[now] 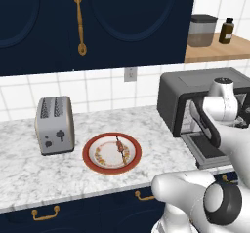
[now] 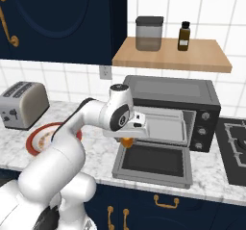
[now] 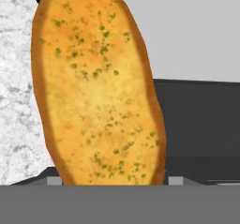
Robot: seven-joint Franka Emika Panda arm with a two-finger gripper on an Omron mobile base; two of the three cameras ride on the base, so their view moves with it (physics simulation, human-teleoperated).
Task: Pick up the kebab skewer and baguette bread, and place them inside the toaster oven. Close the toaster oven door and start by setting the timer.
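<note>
The gripper (image 2: 128, 138) holds the baguette (image 3: 98, 87) over the open door's (image 2: 153, 162) left edge; ease it deep into the oven (image 2: 168, 96) before releasing. The skewer (image 1: 119, 148) waits on the plate (image 1: 89, 154).

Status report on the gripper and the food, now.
Gripper shut on baguette bread, over the open toaster oven door. Kebab skewer on the plate. Oven mouth unobstructed.
</note>
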